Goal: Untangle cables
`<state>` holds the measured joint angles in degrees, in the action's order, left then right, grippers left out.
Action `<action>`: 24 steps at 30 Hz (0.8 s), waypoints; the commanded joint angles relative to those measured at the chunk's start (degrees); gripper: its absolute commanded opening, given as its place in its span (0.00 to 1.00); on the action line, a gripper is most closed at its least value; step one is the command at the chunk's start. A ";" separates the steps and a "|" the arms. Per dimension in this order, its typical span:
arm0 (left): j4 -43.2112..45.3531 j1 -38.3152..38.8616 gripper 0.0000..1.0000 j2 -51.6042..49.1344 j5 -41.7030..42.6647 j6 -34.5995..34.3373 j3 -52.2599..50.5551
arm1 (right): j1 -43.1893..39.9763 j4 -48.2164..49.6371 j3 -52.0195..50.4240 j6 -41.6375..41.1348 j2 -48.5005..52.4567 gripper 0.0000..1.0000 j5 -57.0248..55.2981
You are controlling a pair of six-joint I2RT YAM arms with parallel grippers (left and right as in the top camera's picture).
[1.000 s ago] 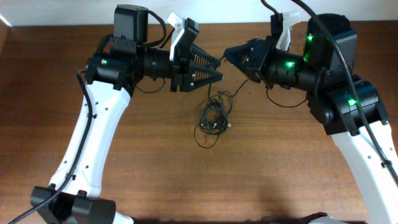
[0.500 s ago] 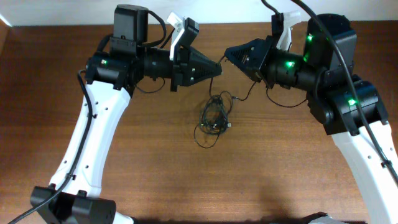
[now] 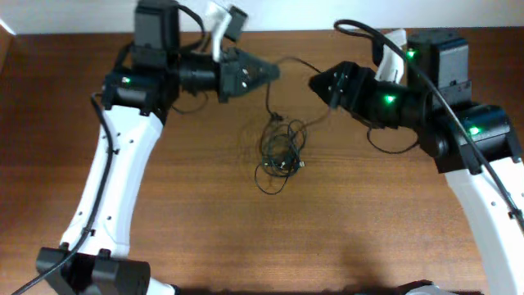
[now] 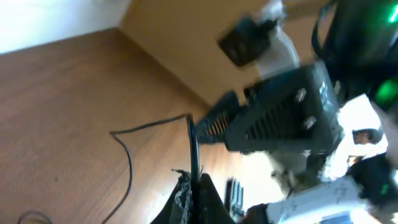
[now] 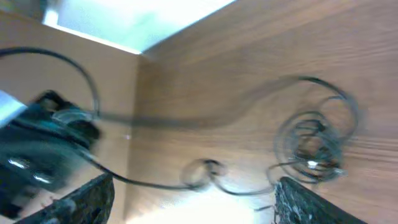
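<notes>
The cables (image 3: 282, 152) lie as a small knotted bundle of thin black cord on the brown table, between the two arms. From the bundle one strand (image 3: 271, 98) rises to my left gripper (image 3: 270, 70), which is shut on it. In the left wrist view that strand (image 4: 191, 137) stands pinched between the closed fingers. My right gripper (image 3: 315, 82) hovers just right of the strand's far end, jaws wide apart. In the right wrist view a loose strand (image 5: 155, 183) passes between the spread fingers untouched, and the bundle (image 5: 317, 143) lies to the right.
The wooden table (image 3: 205, 238) stretches toward the front. Its far edge meets a pale wall (image 3: 82, 16) behind the arms. The two wrists face each other closely above the back half of the table.
The left gripper drifted slightly back and to the left, then closed on a strand that the right gripper was already holding up. The right gripper opened, let go of its strand and drew away rightward.
</notes>
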<state>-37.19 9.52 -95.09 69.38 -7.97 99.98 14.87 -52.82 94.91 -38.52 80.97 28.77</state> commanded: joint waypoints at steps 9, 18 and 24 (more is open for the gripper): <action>9.53 -0.70 0.00 1.49 -0.87 -40.70 0.68 | 4.55 -2.91 0.15 18.86 0.50 0.91 -1.62; 12.52 -0.61 0.00 1.49 -0.85 -51.15 0.68 | 9.92 -1.09 0.13 27.32 4.72 0.91 -2.91; 12.52 -0.63 0.00 1.49 -0.61 -58.62 0.68 | 9.92 2.47 0.15 25.40 8.41 0.88 -4.00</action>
<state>-24.97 8.93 -95.07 68.53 -62.28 99.98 24.53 -51.40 94.91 -12.95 88.07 26.11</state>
